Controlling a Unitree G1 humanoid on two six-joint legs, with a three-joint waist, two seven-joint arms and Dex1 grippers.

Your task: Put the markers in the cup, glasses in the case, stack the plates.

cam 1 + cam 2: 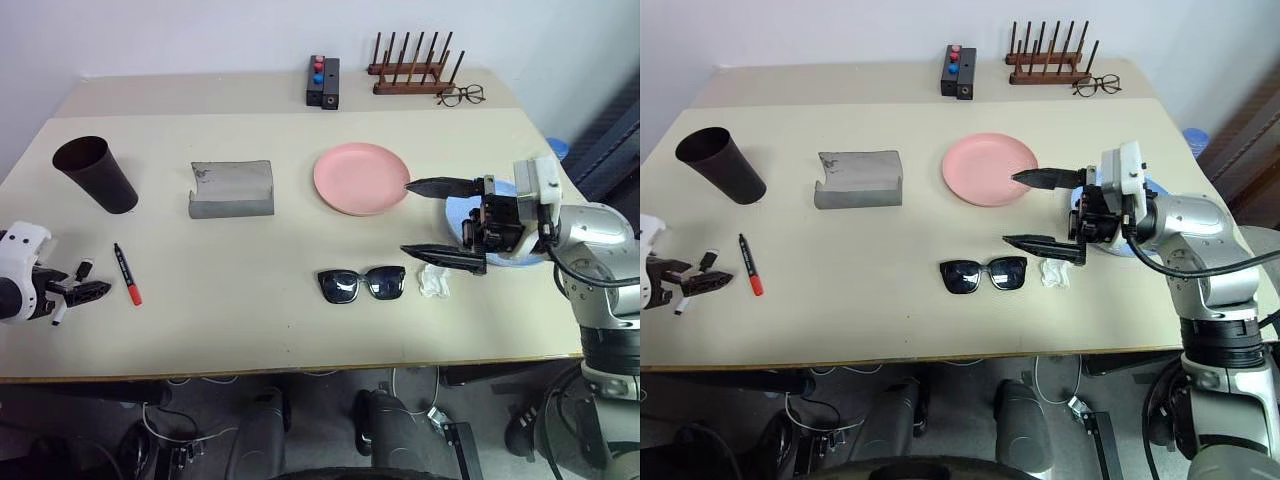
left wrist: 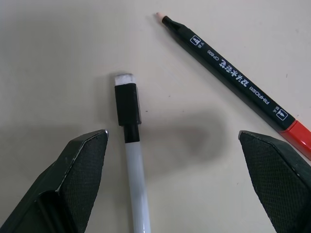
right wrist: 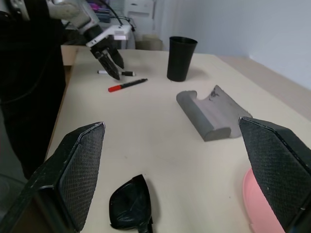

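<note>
At the left edge of the beige table [image 1: 250, 290], the left gripper [image 1: 92, 290] hovers low with its two black fingers spread wide and nothing gripped between them. A thin white pen [image 2: 132, 160] with a black cap lies right under its fingertips, and the dark marker [image 1: 127, 274] with the red end lies just beside it, flat on the table. Over on the right side, the right gripper [image 1: 428, 220] points across the table with its ribbed, wedge-shaped fingers wide apart, one above the other, holding nothing. Its upper finger reaches over the rim of the smooth round pink plate [image 1: 360, 178]; the light blue plate [image 1: 460, 215] sits mostly hidden behind the gripper. Black sunglasses [image 1: 362, 284] with thick glossy frames lie below the pink plate, next to a small crumpled white scrap [image 1: 434, 281]. A grey felt-like case [image 1: 232, 188] lies with its flap open in the middle, and the tall dark tapered cup [image 1: 95, 173] stands upright at the far left, well apart from the marker.
</note>
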